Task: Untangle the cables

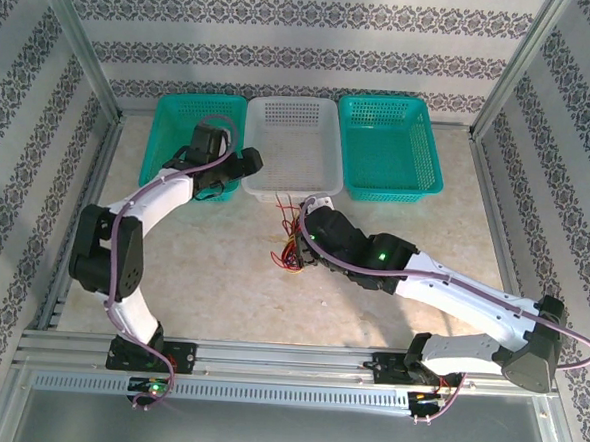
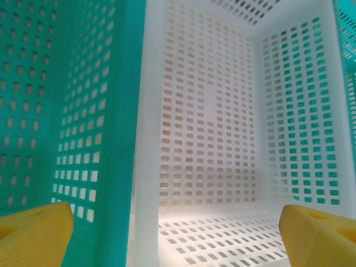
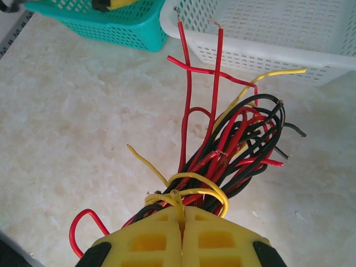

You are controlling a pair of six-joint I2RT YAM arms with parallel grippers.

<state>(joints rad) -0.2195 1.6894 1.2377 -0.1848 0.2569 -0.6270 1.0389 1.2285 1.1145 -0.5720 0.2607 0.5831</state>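
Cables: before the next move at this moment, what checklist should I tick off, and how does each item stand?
1. Is the right gripper shut on the cables? Ok, the bundle is clamped in it.
2. Is the left gripper open and empty? Ok.
3. Is the left gripper close to the bundle? Not ok, it faces the spot where the teal basket meets the white basket, apart from the bundle.
4. Are the strands separated? Not ok, red, black and yellow run together in one bunch.
5. Are the red ends clear of the white basket's rim? Cannot tell.
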